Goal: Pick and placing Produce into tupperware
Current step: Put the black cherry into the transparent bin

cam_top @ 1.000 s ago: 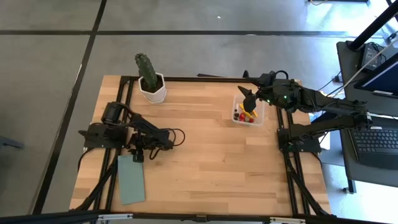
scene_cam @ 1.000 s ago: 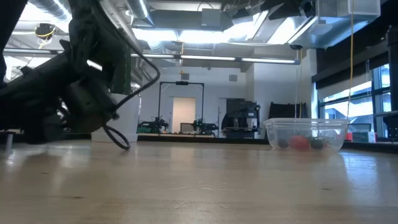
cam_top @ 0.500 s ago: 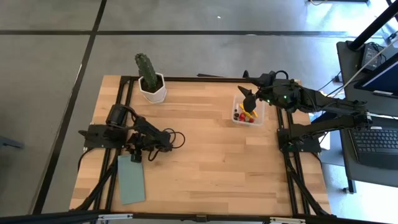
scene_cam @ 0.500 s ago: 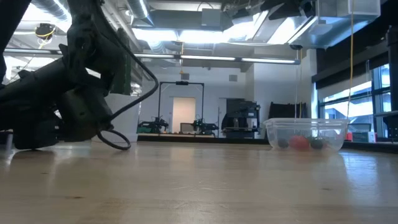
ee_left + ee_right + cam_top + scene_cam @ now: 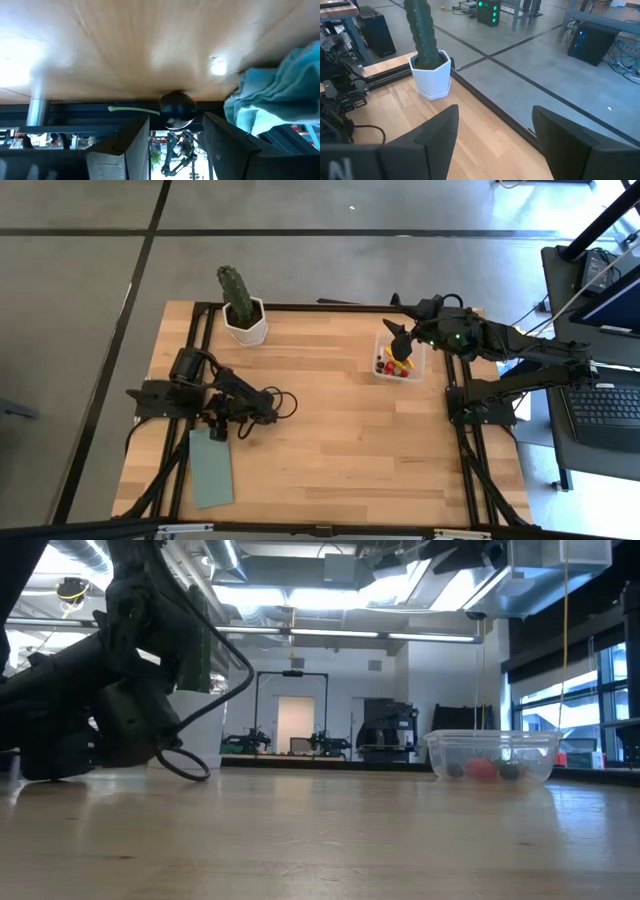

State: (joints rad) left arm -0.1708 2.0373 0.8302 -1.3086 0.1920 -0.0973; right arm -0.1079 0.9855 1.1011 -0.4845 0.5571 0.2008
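wooden table (image 5: 330,420), dark berry (image 5: 177,107) only in left wrist view

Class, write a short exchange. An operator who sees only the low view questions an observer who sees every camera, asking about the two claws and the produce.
Operator: I see the tupperware with produce in it, but the right claw only at the top edge. Where is it?
Observer: The right claw hangs directly over the tupperware, open and with nothing between its fingers.
Operator: And the dark arm lying low on the table?
Observer: That is the left arm. The left claw is open, and a dark round berry with a green stem sits between its fingers, which are not closed on it.
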